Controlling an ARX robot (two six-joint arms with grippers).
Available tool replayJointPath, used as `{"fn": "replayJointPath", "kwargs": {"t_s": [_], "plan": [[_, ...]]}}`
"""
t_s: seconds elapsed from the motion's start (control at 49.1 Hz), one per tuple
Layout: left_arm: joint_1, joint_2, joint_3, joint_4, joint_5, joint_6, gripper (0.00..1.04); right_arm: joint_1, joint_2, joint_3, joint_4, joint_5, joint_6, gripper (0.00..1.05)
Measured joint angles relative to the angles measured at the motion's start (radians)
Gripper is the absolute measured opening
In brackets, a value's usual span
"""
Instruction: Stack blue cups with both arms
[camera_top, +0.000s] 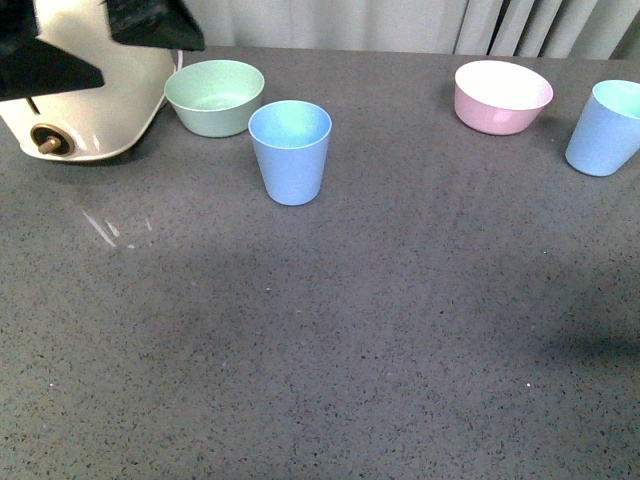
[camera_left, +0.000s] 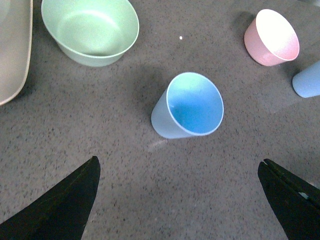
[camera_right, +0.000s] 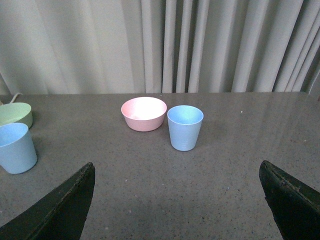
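Fronting pale pleated curtain (camera_right: 210, 45), speckled grey tabletop (camera_top: 320, 350), left fingers (camera_left: 60, 210) and right fingers (camera_right: 60, 210) spread wide

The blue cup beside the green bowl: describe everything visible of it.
This blue cup is a light blue, matte, plastic-looking tumbler, tapered toward its base, handleless, with a paler aqua inside. It stands upright, mouth up, empty, on the grey speckled table, close to the mint-green bowl but apart from it. Nothing grips it.

Past my right gripper (camera_right: 176, 167), spread wide, I see a blue cup (camera_right: 185, 128) upright at twelve o'clock, pink bowl (camera_right: 144, 114) beside it at eleven.
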Motion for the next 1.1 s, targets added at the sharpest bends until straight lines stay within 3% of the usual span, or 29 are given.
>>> {"fn": "replayJointPath", "kwargs": {"t_s": [0.428,0.917,1.039,1.101], "plan": [[-0.08,0.296,0.272,-0.071,-0.1,-0.013,0.96,0.0,0.0,0.0,0.0,0.0,0.0,0.96],[-0.124,0.445,0.369,-0.119,-0.175,-0.011,0.96,0.0,0.0,0.0,0.0,0.0,0.0,0.96],[-0.141,0.48,0.4,-0.13,-0.231,0.003,0.96,0.0,0.0,0.0,0.0,0.0,0.0,0.96],[-0.145,0.5,0.429,-0.151,-0.244,0.003,0.89,0.0,0.0,0.0,0.0,0.0,0.0,0.96]]}}
